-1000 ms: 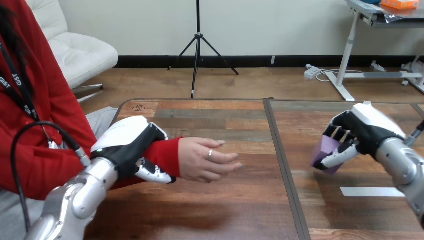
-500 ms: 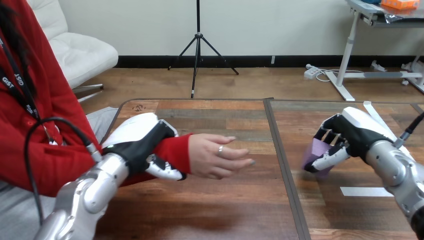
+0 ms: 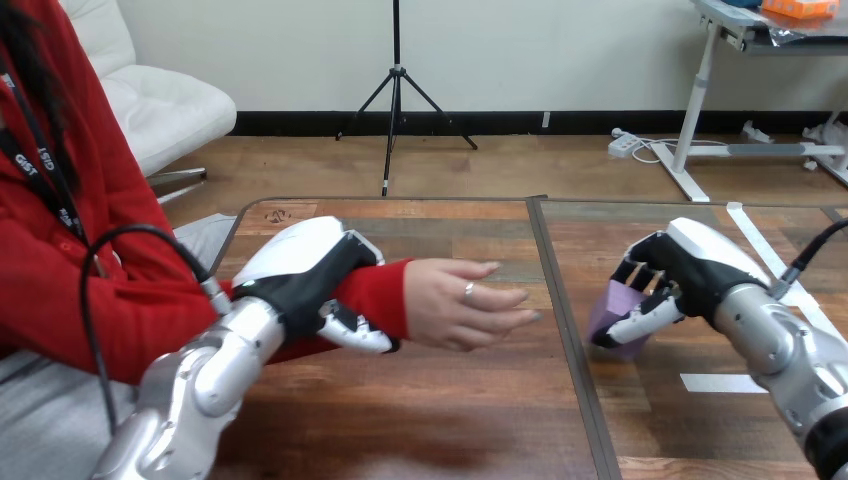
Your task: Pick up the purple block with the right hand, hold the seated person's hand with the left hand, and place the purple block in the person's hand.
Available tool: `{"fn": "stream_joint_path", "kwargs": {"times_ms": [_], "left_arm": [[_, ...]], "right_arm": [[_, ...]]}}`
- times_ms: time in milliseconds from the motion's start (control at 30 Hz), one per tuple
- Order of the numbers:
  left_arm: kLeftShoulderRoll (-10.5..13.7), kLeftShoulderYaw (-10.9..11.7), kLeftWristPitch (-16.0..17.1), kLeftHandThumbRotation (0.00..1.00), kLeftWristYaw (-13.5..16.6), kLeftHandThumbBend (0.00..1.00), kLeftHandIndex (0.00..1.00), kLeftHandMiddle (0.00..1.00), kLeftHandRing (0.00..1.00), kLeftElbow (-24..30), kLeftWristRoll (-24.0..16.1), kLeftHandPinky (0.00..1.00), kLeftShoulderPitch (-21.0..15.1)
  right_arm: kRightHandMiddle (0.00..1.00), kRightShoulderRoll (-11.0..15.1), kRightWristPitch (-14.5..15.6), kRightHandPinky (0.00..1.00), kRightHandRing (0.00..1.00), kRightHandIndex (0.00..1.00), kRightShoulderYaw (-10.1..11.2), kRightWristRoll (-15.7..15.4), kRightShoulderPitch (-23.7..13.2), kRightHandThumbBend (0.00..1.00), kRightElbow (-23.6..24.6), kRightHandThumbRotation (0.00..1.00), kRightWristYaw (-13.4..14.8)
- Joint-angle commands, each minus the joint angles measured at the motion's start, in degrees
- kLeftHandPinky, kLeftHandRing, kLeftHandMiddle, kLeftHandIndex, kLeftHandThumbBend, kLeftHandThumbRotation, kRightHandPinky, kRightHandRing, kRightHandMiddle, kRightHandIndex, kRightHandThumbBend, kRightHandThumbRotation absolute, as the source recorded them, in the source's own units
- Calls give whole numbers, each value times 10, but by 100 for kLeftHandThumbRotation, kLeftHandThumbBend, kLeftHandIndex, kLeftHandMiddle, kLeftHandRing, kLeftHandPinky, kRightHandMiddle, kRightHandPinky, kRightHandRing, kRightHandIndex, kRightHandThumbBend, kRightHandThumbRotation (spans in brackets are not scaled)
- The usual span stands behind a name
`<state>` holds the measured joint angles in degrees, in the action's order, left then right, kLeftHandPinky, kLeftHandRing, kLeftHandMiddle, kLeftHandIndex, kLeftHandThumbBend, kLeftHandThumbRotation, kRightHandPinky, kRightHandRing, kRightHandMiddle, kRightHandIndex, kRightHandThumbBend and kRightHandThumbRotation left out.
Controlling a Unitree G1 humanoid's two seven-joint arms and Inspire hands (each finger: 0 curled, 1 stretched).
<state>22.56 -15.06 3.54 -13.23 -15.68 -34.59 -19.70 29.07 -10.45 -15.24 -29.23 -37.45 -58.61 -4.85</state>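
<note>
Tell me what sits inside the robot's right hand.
A purple block, gripped by the right hand, whose fingers curl round it. Its left side shows; the palm and fingers cover the rest.

Purple block [image 3: 607, 312] in right robot hand [image 3: 700, 268]

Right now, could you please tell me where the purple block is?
In the head view, the purple block is right of centre, gripped by the right hand just past the table's dark seam, apart from the person's outstretched hand.
</note>
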Motion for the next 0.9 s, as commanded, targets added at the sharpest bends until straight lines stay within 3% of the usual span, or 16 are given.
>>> {"fn": "stream_joint_path", "kwargs": {"times_ms": [0,467,867], "left_arm": [[-62,-5,26,0,22,64,33,31,22,41,17,16,-179],[-81,-11,28,0,23,63,33,32,23,36,15,17,-197],[-90,-13,26,0,22,63,33,32,23,36,18,17,-203]], "right_arm": [[41,-16,1,27,33,49,1,0,-80,69,100,0,5],[44,-31,-8,29,36,49,-5,-7,-90,69,103,0,7],[42,-41,3,27,35,48,-6,-9,-96,69,120,0,0]]}}
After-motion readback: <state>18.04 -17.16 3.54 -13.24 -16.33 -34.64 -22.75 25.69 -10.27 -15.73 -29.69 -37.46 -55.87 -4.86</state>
